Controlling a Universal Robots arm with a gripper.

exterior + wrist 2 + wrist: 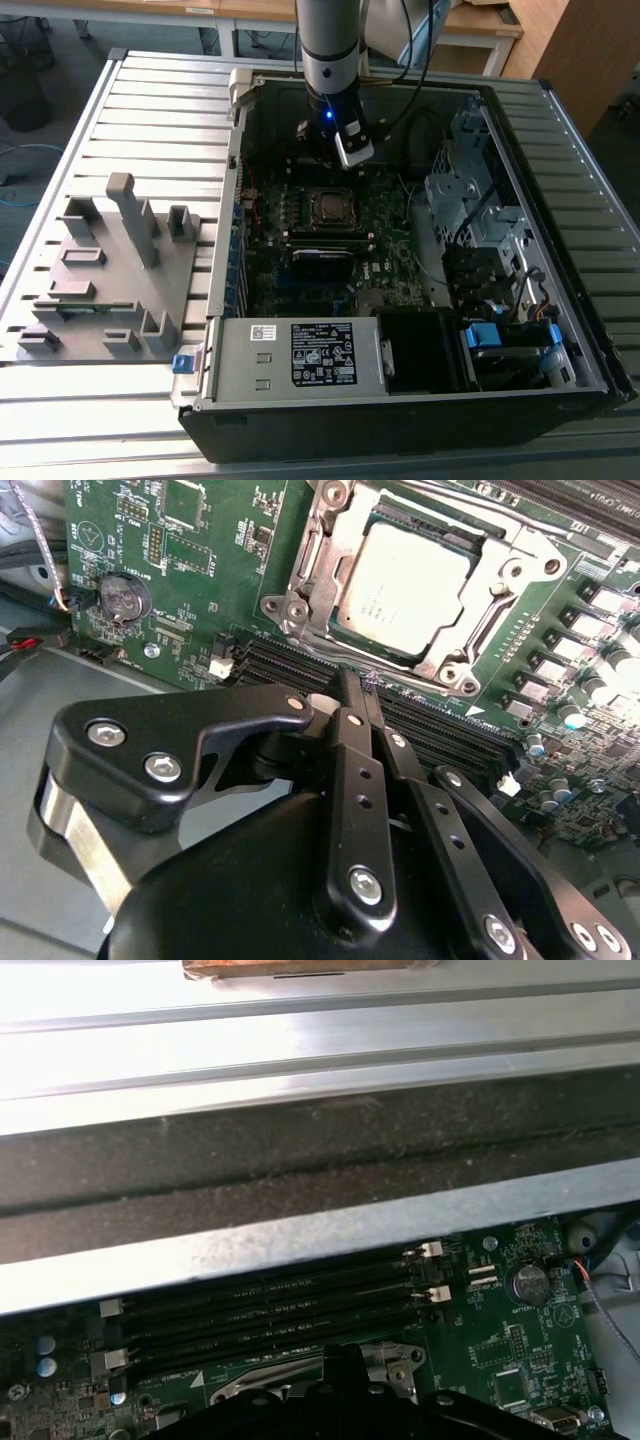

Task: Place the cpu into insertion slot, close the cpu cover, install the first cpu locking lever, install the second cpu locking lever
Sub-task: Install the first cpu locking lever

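The cpu [405,585] lies flat in the insertion slot [333,207], its pale metallic top showing through the cut-out of the silver cpu cover [520,565], which lies down over it. Thin metal lever rods [300,570] run along the cover's sides; whether they are latched I cannot tell. My gripper [358,685] hovers over the black memory slots just beside the socket, its fingers [352,770] pressed together with nothing between them. In the exterior view the gripper [332,150] hangs inside the case, just beyond the socket's far side. A corner of the socket frame [395,1365] shows in the first wrist view.
The open computer case [560,110] lies on a slatted metal table. A grey fixture plate [110,270] with upright holders stands at the exterior view's left. Memory slots [270,1305], a coin battery [125,598], the power supply [300,355] and a drive cage [470,200] surround the socket.
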